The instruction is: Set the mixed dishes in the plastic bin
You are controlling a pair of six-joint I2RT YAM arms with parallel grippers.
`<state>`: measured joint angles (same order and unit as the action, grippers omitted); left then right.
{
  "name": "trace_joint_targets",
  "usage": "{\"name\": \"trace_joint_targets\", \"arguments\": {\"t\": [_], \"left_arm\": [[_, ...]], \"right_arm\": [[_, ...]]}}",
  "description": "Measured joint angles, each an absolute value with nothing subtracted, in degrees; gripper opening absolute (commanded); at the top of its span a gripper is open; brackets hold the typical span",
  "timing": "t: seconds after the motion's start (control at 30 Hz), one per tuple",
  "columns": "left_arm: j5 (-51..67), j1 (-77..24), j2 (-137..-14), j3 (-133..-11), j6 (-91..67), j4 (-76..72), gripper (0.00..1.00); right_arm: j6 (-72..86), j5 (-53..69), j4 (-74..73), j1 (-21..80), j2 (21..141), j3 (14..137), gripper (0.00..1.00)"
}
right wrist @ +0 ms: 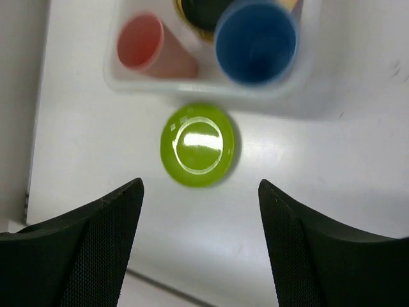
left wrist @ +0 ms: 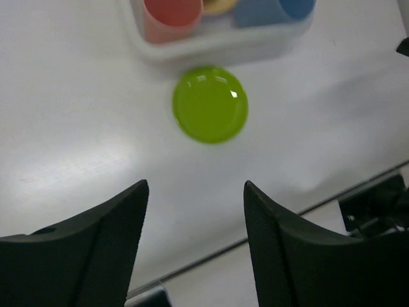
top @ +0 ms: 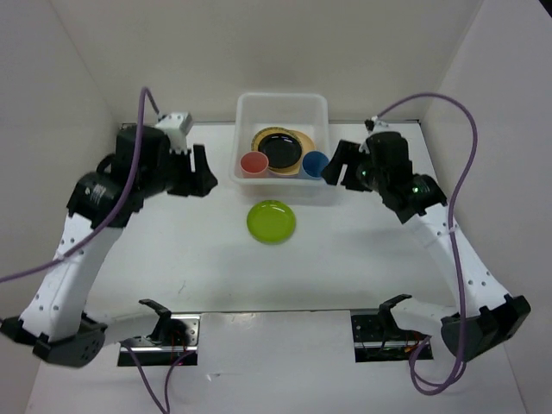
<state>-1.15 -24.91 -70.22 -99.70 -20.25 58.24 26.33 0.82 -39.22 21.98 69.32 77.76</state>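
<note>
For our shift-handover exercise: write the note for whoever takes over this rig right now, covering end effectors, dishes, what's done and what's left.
Left end effector: open, empty. Right end effector: open, empty.
Done, in the plastic bin: red cup, blue cup, black plate on a yellowish dish.
Left to do: lime green plate, on the table in front of the bin.

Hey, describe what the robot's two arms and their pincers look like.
The left arm and right arm have white lower links dotted with small holes, black joints and bases, and a purple cable each. The left pincer and right pincer have black, tapered fingers with finely ribbed inner faces.
</note>
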Motion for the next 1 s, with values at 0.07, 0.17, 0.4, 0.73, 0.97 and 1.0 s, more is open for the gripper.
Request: {"name": "trace_joint_targets", "arguments": {"t": [0.07, 0.17, 0.4, 0.73, 0.97, 1.0], "left_arm": [[2.4, -24.8, -64.0, -87.2, -22.8, 54.8, 0.62], [7.2, -24.8, -59.6, -72.5, -25.9, 49.5, 0.6], [11.4, -24.8, -60.4, -61.8, -29.5, 43.9, 0.65], [12.8, -24.4, -59.0, -62.3, -30.2, 40.2, 0.67], [12.3, -24.4, -58.9, -63.3, -30.0, 40.8, 0.69], [12.3, -24.4, -58.9, -63.3, -30.0, 40.8, 0.69]], "right_arm": [[28.3, 3.8, -37.4, 22.0, 65.9, 69.9, 0.77], [31.2, 7.9, -33.1, 22.1, 65.6, 58.9, 0.77], [40.6, 13.6, -19.0, 25.4, 68.6, 41.2, 0.76], [58.3, 10.7, 9.3, 33.5, 81.9, 34.0, 0.73], [70.7, 4.2, 22.0, 39.7, 88.5, 29.4, 0.68], [72.1, 3.2, 23.7, 40.3, 89.1, 29.1, 0.67]]}}
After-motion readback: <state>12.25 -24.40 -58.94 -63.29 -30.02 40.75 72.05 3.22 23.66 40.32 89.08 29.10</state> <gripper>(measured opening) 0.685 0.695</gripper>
